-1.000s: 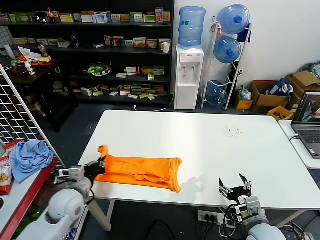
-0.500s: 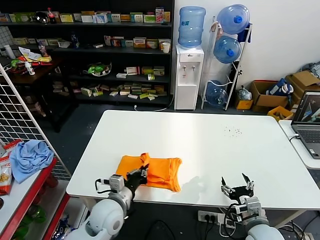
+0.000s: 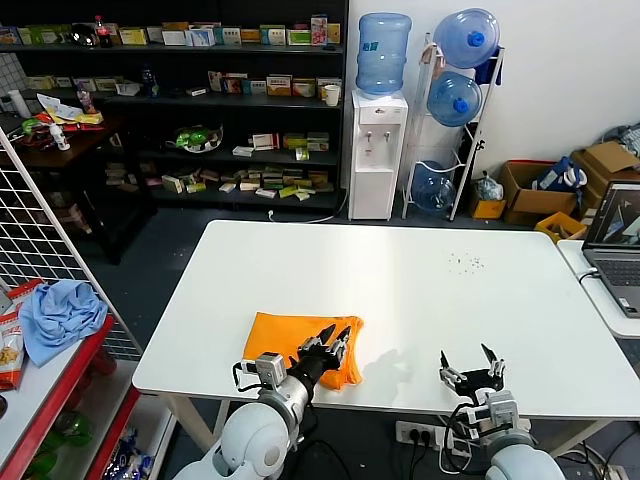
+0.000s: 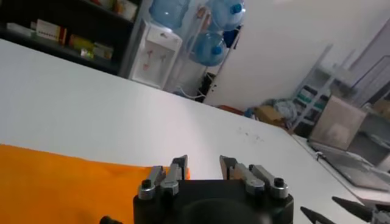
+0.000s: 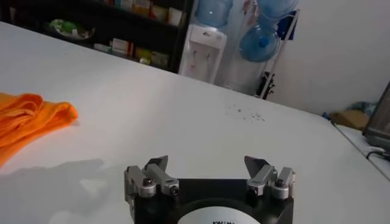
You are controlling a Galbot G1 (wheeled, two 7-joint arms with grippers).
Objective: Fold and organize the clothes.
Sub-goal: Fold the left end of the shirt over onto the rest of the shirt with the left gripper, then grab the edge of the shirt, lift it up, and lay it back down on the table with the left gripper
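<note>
Where left jaws part, orange T-shirt (image 3: pixel 290 338) seemingly just beneath.

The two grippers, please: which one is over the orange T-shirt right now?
The left gripper is, with its fingers open above the folded orange T-shirt's right end. The right gripper hangs open at the white table's near edge, well clear of the shirt.

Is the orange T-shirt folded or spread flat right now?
Folded. The orange T-shirt lies as a compact, layered rectangle near the table's front edge, with the left gripper over its right end, jaws parted.
</note>
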